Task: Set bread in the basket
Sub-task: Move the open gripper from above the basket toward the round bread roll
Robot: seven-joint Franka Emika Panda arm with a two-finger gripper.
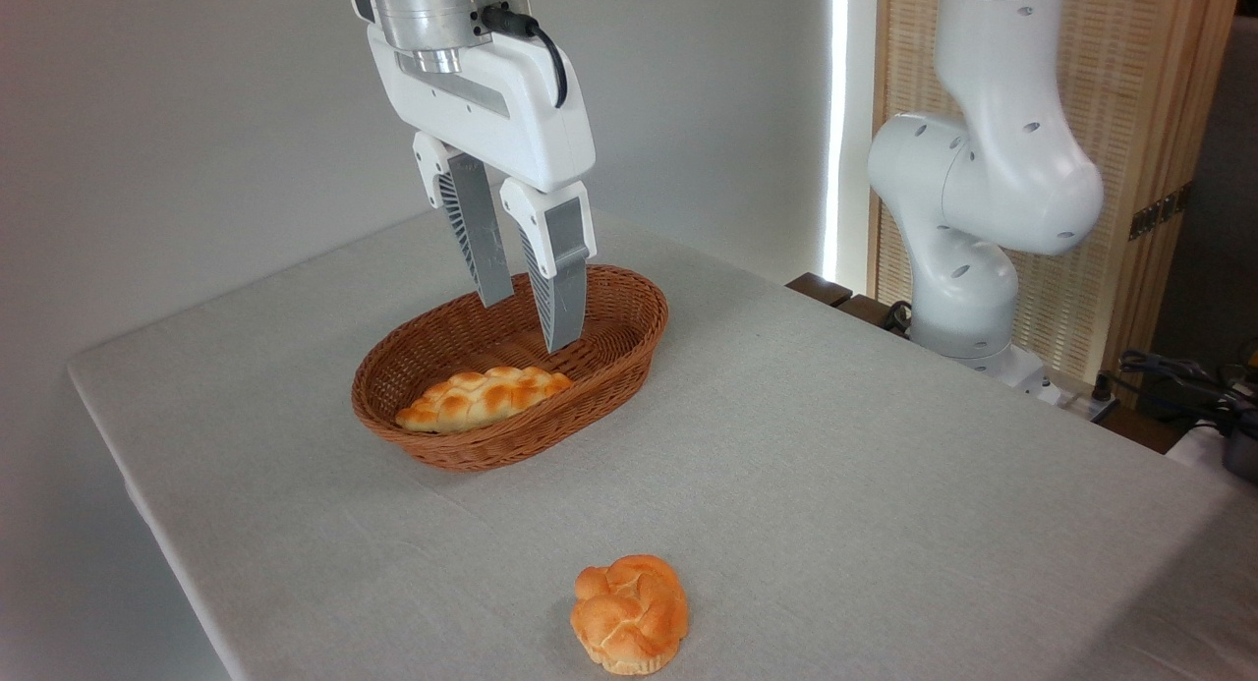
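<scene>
The bread, a small round knotted bun with a glossy orange-golden top, lies on the tablecloth near the front edge. The basket, oval brown wicker with low sides, stands further back and to the left. My gripper hangs over the basket's far half, well apart from the bun. Its grey fingers point down, stand open, and hold nothing.
A long, paler braided loaf lies inside the basket at its near left side. The robot's white base rises at the right behind the table. The table's left edge runs diagonally. Cables and dark gear sit at the far right.
</scene>
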